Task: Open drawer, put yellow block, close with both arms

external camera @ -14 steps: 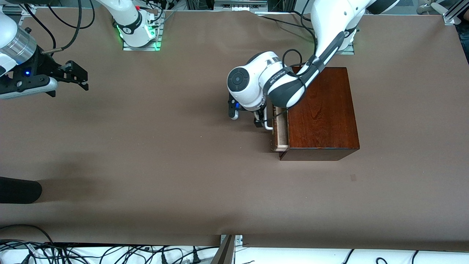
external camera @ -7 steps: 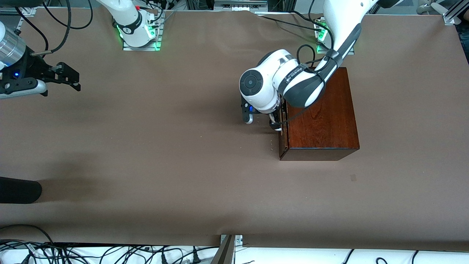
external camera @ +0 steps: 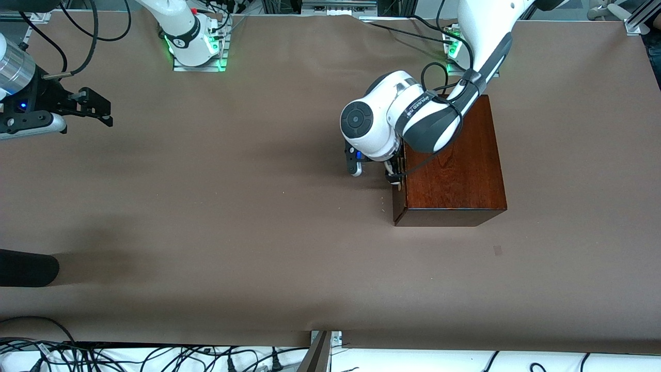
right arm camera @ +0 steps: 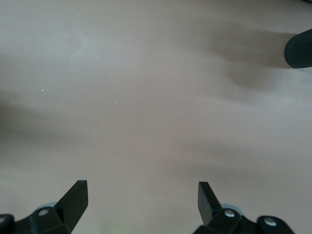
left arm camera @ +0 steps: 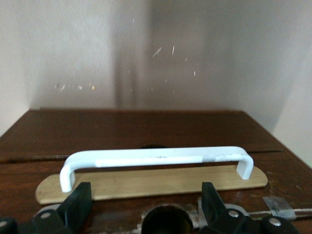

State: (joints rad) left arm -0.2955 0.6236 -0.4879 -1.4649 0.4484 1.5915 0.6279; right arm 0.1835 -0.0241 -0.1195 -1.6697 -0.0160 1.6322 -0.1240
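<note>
Front view: your left gripper (external camera: 393, 174) sits at the drawer (external camera: 398, 181), now pushed flush into the glossy reddish-brown box (external camera: 452, 165), its front facing the right arm's end of the table (external camera: 206, 206). A second ago it stood ajar. Right gripper (external camera: 95, 107) waits, fingers spread.

Left wrist view: jaws released, spread along the white bar handle (left arm camera: 156, 158).

Right wrist view: mostly bare table, a dark rounded object at the top right.

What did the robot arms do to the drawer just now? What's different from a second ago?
The left gripper pushed the drawer into the wooden box; a second ago its pale tray stuck out, now it is shut. The gripper's open fingers stand at the white handle, not clamping it. The right gripper, open over the bare table at the right arm's end, drew back slightly. The box stayed put. No yellow block shows.
</note>
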